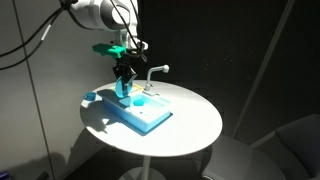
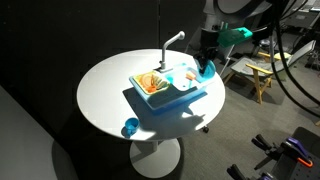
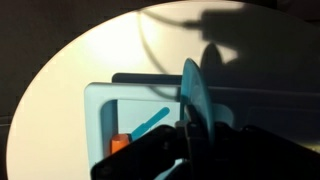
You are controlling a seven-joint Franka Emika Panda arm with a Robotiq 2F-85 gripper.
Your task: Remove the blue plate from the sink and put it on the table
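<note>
My gripper (image 1: 124, 82) is shut on the blue plate (image 1: 125, 91), holding it on edge just above the sink (image 1: 150, 117). It also shows in an exterior view (image 2: 207, 60), with the plate (image 2: 205, 71) over the sink's (image 2: 180, 97) end by the white faucet (image 2: 172, 42). In the wrist view the plate (image 3: 191, 92) stands edge-on between my fingers (image 3: 190, 128), over the light-blue sink (image 3: 100, 105). The sink rests on the round white table (image 1: 195, 125), also seen in an exterior view (image 2: 105, 90) and in the wrist view (image 3: 90, 50).
An orange-and-white item (image 2: 151, 83) lies in the sink. A cyan stick-shaped piece (image 3: 150, 122) lies in the basin. A small blue object (image 2: 130, 127) sits on the table near its edge, also in an exterior view (image 1: 90, 97). A chair (image 2: 260, 75) stands beyond the table.
</note>
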